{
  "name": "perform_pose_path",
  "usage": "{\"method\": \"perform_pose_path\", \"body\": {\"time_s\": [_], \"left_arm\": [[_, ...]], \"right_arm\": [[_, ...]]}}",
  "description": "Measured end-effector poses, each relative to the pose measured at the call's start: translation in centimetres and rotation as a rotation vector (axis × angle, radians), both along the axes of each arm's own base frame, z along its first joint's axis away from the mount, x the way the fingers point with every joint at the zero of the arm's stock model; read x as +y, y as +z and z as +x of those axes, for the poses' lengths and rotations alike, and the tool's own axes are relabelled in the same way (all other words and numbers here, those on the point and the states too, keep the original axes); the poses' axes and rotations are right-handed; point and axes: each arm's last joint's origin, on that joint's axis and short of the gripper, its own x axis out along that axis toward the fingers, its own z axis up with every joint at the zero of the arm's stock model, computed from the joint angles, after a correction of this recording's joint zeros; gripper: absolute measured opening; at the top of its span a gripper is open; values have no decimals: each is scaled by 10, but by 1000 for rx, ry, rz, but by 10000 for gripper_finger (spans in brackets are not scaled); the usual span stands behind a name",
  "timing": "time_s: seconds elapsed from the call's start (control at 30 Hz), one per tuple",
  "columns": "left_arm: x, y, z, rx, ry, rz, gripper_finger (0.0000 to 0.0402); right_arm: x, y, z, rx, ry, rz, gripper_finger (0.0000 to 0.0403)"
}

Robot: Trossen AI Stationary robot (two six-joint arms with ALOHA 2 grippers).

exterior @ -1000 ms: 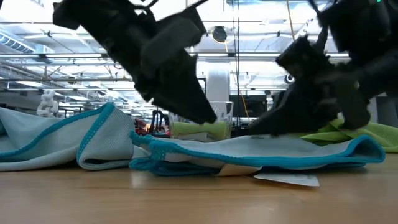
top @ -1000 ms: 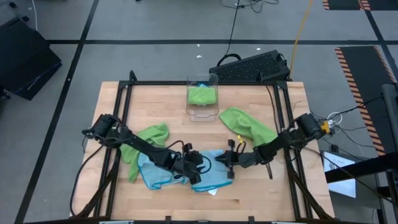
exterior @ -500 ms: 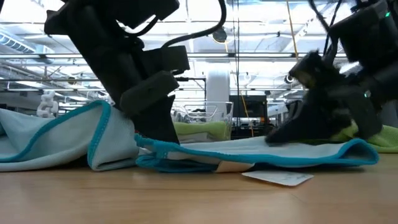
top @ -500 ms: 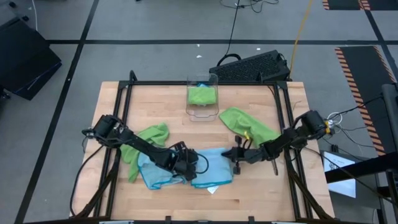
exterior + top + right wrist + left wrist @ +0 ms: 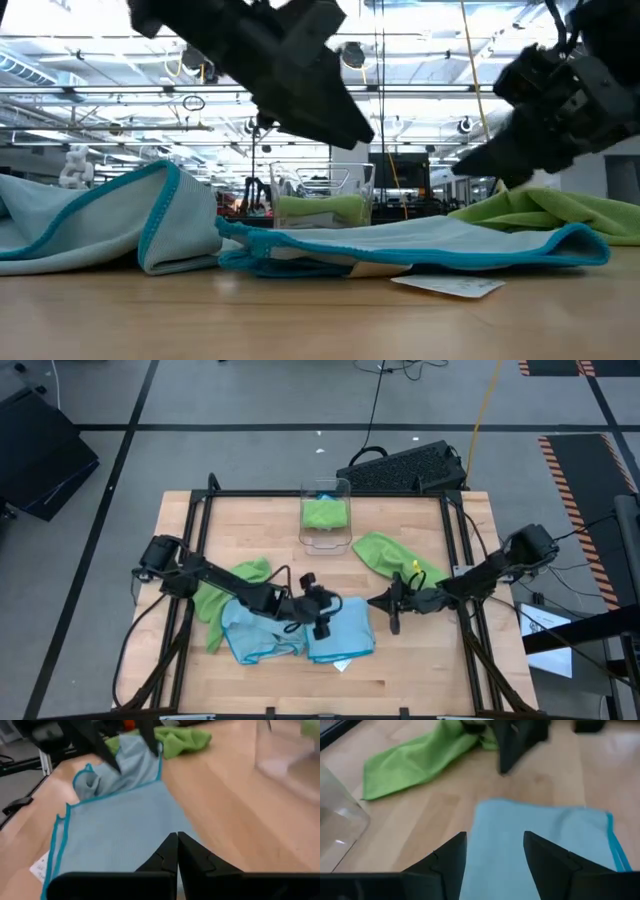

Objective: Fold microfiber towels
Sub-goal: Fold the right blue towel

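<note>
A light blue microfiber towel with a teal hem (image 5: 338,632) lies folded flat on the wooden table (image 5: 420,670), its long axis running from near edge to far edge, its small white tag (image 5: 452,286) sticking out at the near edge. The left gripper (image 5: 322,612) hovers just above its far part, fingers (image 5: 447,862) spread apart and empty. Touching this towel on the side away from the right arm sits a second, crumpled light blue towel (image 5: 250,635), lying under the left arm. Behind that, a rumpled lime green towel (image 5: 225,590) is partly covered by the same arm.

The right gripper (image 5: 393,605) hangs just beside the flat towel's right edge, fingers pressed together with nothing between them. Behind it and under the right arm lies another lime green towel (image 5: 395,560), partly hidden by the arm. Well beyond both grippers, at the table's far edge, a clear plastic bin (image 5: 326,515) holds a folded green towel (image 5: 326,512); a sliver of blue shows behind it, hard to make out.
</note>
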Motion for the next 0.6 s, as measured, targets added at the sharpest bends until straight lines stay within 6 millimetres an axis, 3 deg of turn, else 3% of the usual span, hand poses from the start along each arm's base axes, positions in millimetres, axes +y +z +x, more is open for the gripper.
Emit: {"method": "perform_pose_path", "body": {"time_s": [0.13, 0.27, 0.47, 0.6], "left_arm": [[13, 1, 4, -20, 27, -59, 200], [13, 7, 9, -30, -15, -76, 200], [9, 20, 29, 13, -88, -71, 200], [10, 18, 48, 102, -125, -86, 214]], "right_arm": [[7, -4, -4, 35, 17, 81, 4], [14, -6, -6, 73, 26, 85, 5], [15, -9, -8, 108, 57, -12, 5], [16, -11, -9, 142, 143, -74, 5]]}}
